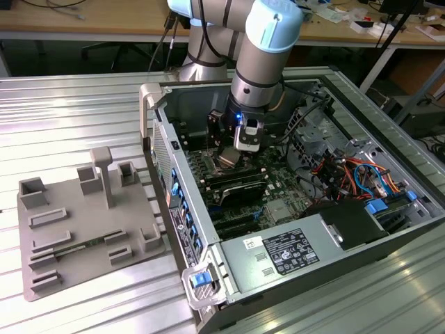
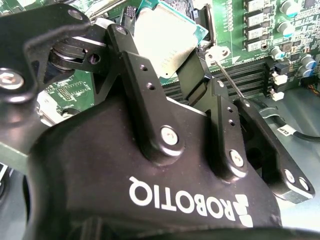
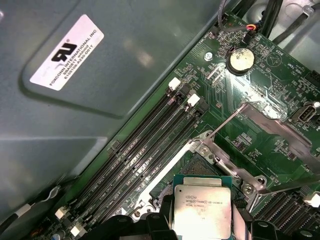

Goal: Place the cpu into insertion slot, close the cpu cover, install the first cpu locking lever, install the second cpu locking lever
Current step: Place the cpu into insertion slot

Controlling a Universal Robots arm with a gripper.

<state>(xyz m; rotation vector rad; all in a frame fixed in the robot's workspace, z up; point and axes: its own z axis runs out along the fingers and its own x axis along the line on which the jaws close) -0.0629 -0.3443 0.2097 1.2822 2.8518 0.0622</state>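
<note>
Above the part-hidden insertion slot (image 3: 191,164), the jaws pinch the cpu (image 3: 202,212).

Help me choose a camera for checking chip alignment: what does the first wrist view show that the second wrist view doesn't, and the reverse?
First wrist view: the insertion slot partly showing past the cpu, a coin battery, a labelled chassis panel. Second wrist view: the gripper, its black body and linkages, some capacitors. Both: the cpu's silvery top held by the gripper, memory slots, green circuit board.
</note>
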